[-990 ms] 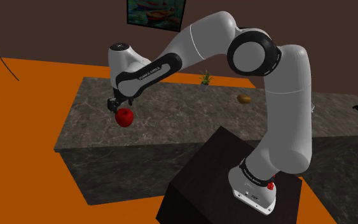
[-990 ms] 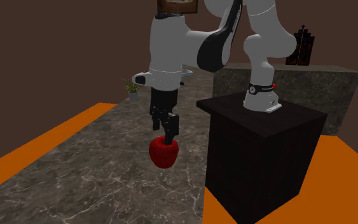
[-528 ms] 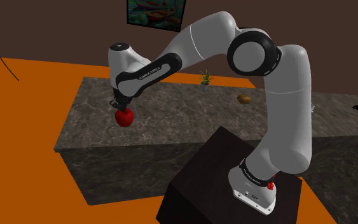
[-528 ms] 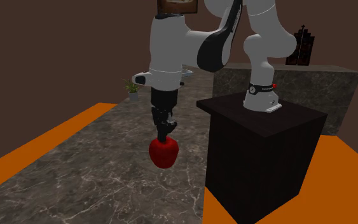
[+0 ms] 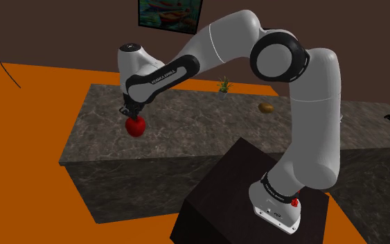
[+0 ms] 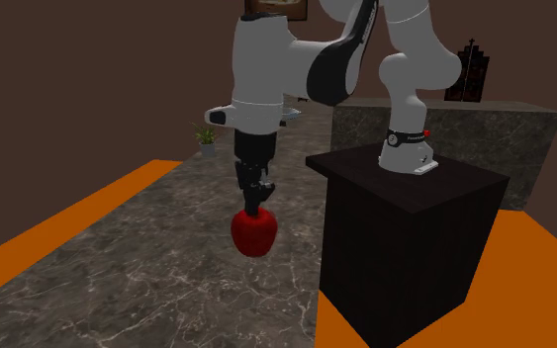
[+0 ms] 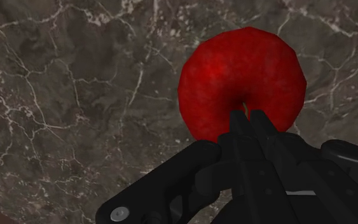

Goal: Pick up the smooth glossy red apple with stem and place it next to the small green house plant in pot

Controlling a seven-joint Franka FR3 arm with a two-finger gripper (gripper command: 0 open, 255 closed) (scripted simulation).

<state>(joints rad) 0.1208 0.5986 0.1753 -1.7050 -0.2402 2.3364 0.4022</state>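
As tool pinches it, round red apple, veined marble

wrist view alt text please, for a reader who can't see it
A black two-finger pincer is shut on the top dimple of a glossy red round apple, seen from above. Beneath lies a dark grey white-veined marble countertop.

Pincer grips red apple over marble counter; potted plant well apart.

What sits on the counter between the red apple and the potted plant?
Nothing: bare marbled counter between apple and plant, seen in the second exterior view.
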